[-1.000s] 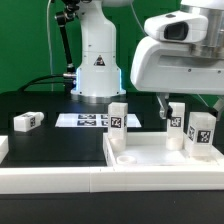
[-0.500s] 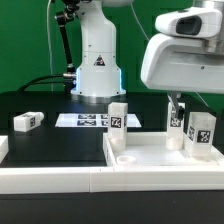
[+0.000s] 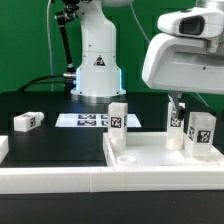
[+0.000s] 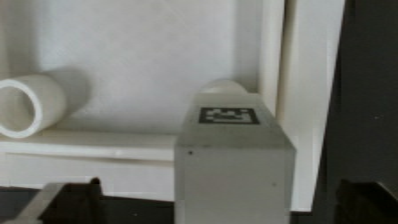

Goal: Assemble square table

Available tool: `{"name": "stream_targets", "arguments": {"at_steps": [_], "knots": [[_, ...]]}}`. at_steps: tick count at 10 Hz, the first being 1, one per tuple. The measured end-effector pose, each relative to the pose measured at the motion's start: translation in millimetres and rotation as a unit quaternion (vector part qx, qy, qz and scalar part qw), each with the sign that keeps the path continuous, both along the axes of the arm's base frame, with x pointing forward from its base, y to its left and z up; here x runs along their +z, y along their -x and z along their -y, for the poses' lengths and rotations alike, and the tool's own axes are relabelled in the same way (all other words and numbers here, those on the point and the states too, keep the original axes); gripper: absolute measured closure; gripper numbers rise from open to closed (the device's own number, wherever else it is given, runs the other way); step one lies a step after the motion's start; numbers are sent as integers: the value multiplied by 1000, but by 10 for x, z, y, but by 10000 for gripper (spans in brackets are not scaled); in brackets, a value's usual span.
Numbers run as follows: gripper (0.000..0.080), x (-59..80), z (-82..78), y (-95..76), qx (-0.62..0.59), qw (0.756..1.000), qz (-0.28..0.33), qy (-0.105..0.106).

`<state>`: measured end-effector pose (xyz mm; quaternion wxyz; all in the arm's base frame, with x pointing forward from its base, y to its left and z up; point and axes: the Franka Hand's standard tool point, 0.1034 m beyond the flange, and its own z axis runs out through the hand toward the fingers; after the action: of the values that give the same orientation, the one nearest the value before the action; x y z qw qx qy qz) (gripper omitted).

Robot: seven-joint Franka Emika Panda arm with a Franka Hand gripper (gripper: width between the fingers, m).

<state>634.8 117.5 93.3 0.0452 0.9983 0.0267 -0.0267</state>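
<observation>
While the gripper (image 4: 217,202) sits wide open and holds nothing, with an upright leg (image 4: 231,150) lined up between its jaws, three legs (image 3: 118,117) stand on the tabletop (image 3: 140,160) at the front. Screwed home or just placed, can't tell. Fourth leg (image 3: 27,121) lies loose on the black table (image 3: 50,140), well apart from the tabletop. Roughly three-quarters done, I'd judge.

Tabletop (image 3: 145,155) partly out of frame (exterior view's right)

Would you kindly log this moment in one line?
gripper open | above upright leg on tabletop | nothing held | spare leg lying apart
</observation>
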Motion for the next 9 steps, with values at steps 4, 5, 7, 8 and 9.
{"name": "stream_targets", "arguments": {"at_steps": [4,5,7,8,9], "knots": [[244,-3,23,-24,-3,1000,7,-1],[445,-2,24,-25,-3,1000,7,-1],[509,2,23,-31,-13,1000,9,0],[509,2,23,-32,-18,1000,10,0],[509,2,22,-32,-40,999,12,0]]}}
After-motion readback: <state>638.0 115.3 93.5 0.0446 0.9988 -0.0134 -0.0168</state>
